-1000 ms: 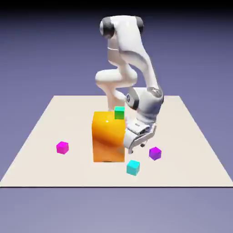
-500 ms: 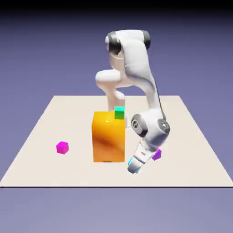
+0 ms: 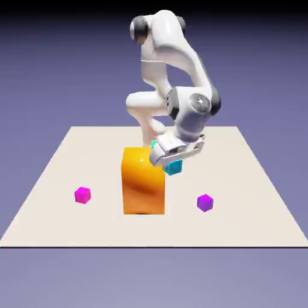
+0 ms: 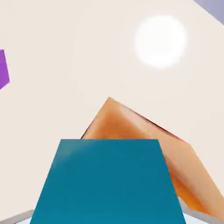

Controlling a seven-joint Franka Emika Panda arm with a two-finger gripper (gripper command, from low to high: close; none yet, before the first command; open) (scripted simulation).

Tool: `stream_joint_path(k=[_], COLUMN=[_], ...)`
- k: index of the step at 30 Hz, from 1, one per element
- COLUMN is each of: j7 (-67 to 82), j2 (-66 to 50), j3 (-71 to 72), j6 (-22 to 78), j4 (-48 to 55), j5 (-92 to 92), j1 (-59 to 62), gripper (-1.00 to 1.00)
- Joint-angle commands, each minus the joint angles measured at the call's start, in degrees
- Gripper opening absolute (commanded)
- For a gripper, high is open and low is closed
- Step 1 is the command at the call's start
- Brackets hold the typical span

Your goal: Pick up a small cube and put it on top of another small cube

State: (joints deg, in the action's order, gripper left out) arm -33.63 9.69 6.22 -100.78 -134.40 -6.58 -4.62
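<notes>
Cyan cube [image 3: 174,166] is off the table now, pinched in the gripper [image 3: 171,161] and lifted beside the orange block's [image 3: 143,180] top; the green cube [image 3: 154,144], I think, peeks out behind.

A pale cream bench [image 3: 252,198] spreads flat across the middle of the exterior view, its near edge straight. Behind and below it lies a plain blue-violet backdrop [image 3: 60,72], darkening to black along the top. In the hand view a round bright highlight [image 4: 160,41] shines on the bench surface.
</notes>
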Motion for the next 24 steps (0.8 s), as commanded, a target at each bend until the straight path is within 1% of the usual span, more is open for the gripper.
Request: stream_joint_path(k=[1,7,9,10,15,16,17,18,23,24], j7=[-1.2,-8.3,-10.2,-10.2,-10.2,-10.2,-10.2,-10.2,-10.2,-10.2], j2=[2.1,14.5,16.1,16.1,17.2,17.2,17.2,17.2,16.1,16.1], j3=[-0.3,-1.9,-4.5,-4.5,-4.4,-4.4,-4.4,-4.4,-4.5,-4.5], j6=[1.9,13.6,15.6,15.6,6.3,6.0,6.0,6.0,15.3,15.6], j4=[-0.4,-2.5,-2.7,-2.7,-13.1,-13.4,-13.4,-13.4,-3.0,-2.7], j5=[0.9,7.1,6.8,6.8,6.9,6.9,6.9,6.9,6.8,6.8], j1=[0.5,3.5,3.0,3.0,3.0,3.0,3.0,3.0,3.0,3.0], gripper=[-1.00,-1.00,-1.00,-1.00,-1.00,-1.00,1.00,1.00,1.00,1.00])
